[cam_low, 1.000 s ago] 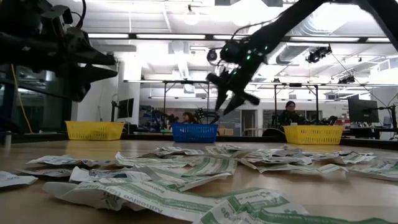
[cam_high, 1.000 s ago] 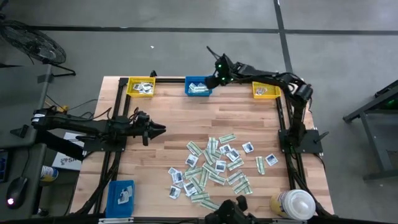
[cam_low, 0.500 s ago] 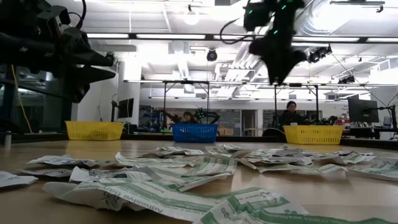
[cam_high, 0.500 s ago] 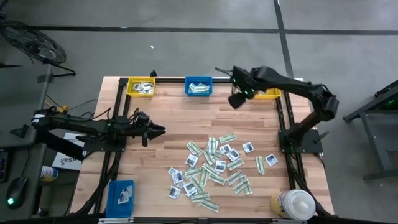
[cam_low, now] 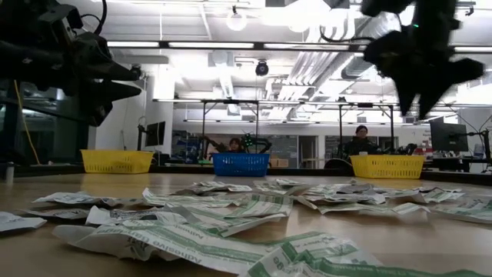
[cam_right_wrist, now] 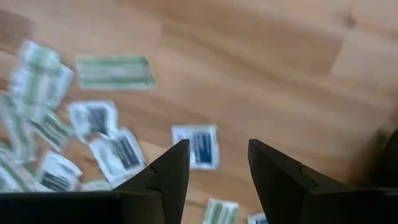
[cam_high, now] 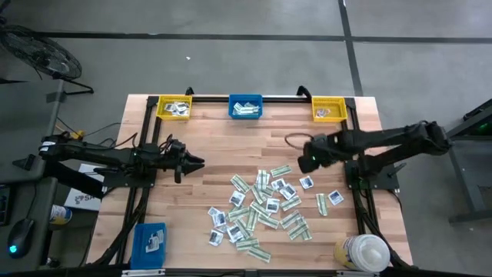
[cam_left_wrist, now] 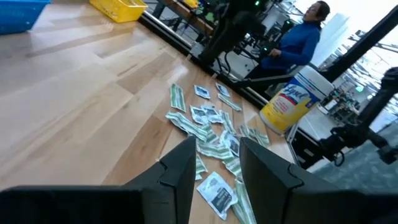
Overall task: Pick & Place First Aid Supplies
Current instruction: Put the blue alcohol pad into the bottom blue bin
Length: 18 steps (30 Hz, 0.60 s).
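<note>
We see a smooth pale wood worktop (cam_high: 231, 146), crinkled matt paper packets (cam_high: 265, 204), and plastic mesh bins (cam_high: 245, 107).

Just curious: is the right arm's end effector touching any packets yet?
Apart. Low view shows the right end effector open, high above the packets.

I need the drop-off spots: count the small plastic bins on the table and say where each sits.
4: a yellow bin, a blue bin and another yellow bin along the far edge, plus a blue bin at the near left corner.
</note>
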Motion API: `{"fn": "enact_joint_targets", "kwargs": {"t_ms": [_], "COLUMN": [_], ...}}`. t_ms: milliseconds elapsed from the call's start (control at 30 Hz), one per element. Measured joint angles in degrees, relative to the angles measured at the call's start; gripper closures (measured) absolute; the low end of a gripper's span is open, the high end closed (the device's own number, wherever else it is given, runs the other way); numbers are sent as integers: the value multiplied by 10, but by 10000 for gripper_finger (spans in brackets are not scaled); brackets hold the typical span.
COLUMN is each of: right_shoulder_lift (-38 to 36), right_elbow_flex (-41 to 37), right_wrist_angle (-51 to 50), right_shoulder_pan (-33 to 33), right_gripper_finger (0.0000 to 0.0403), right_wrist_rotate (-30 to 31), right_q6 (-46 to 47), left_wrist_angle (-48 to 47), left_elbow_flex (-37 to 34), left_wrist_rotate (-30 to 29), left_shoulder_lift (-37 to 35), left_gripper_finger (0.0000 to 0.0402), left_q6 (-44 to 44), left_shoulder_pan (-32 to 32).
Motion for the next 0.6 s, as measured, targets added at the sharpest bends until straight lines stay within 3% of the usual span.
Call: {"fn": "enact_joint_targets", "kwargs": {"t_ms": [267, 600], "right_shoulder_lift": [-3, -2], "right_elbow_flex": [-105, -207], "right_wrist_angle": [109, 250], "right_shoulder_pan": [87, 121], "right_gripper_finger": [245, 245], "right_wrist_rotate": [-18, -25], "right_q6": [164, 257], "left_wrist_angle": [0, 0], "left_elbow_flex": [0, 0], "left_wrist_rotate": [8, 9], "left_shoulder_lift": [0, 0], "left_gripper_finger": [278, 278], "left_q6": [0, 0], "left_shoulder_pan": [0, 0]}}
